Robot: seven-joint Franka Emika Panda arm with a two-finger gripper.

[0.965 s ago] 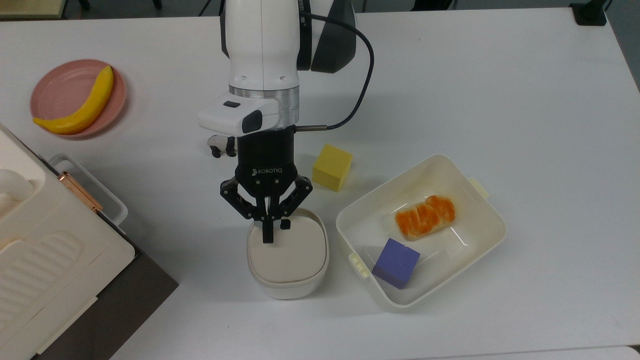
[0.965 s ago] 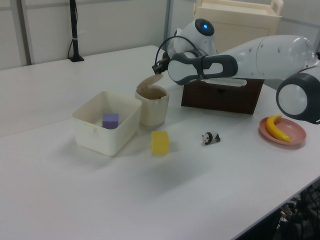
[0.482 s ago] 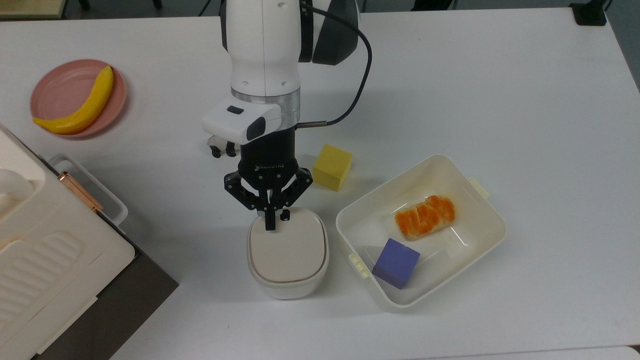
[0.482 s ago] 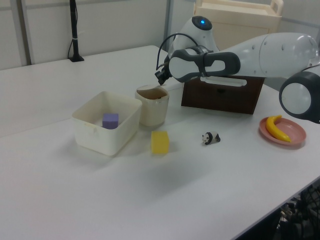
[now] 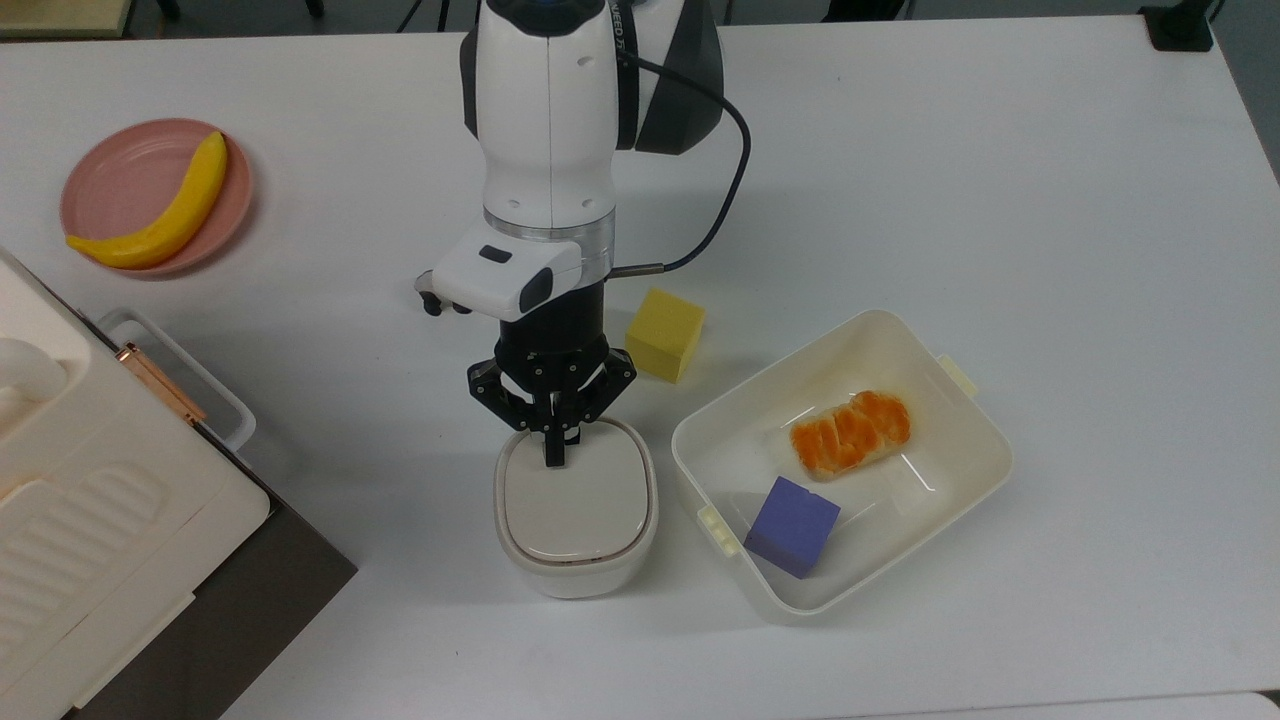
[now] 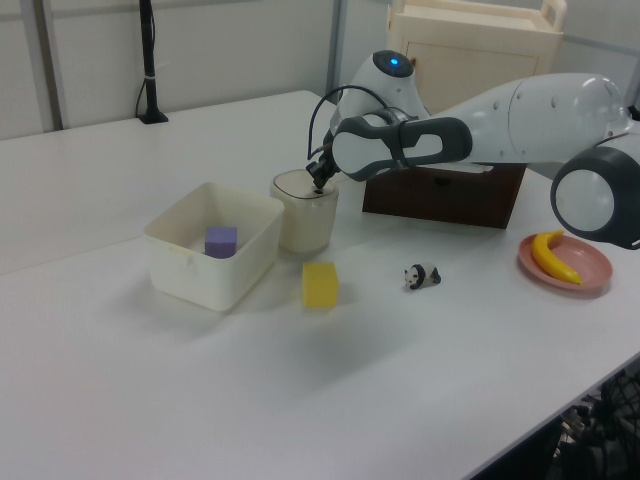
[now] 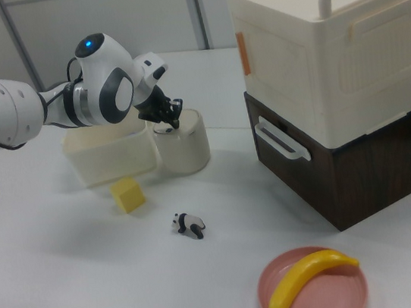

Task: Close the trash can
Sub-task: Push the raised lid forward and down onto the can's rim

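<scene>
Top view: the trash can (image 5: 575, 520) stands on the white surface (image 5: 1000, 180) a little below the frame's centre, its beige lid (image 5: 573, 497) lying flat inside the rim. The gripper (image 5: 553, 452) points down at the lid's 12 o'clock edge, fingers drawn narrow with nothing between them, the tips on or just above the lid. Judged from this, the pressing-down step is at or near its end; what the next move calls for is a short firm push to seat the lid if it has not latched, then a straight lift. At the can's 3 o'clock, just beside it, sits the white tub (image 5: 975, 480) holding a purple cube (image 5: 792, 526) and an orange pastry (image 5: 851, 434). The yellow cube (image 5: 664, 334) is near at 1 o'clock, and a pink plate (image 5: 110, 190) with a banana (image 5: 160, 210) lies well apart at 10 o'clock. The large cream appliance (image 5: 90, 520) fills 9 o'clock, with open surface between it and the can.

Left view: the can (image 6: 305, 212) touches or nearly touches the tub (image 6: 210, 245) at its 9 o'clock, so room to move sideways there is slight. The gripper (image 6: 320, 181) meets the lid from 3 o'clock. Above it is free, so upward looks the safest way out.

Right view: the gripper (image 7: 168, 121) bears on the top of the can (image 7: 182, 143), and whether the lid is fully latched cannot be told. A toy panda (image 7: 188, 225) lies at 6 o'clock, well apart
</scene>
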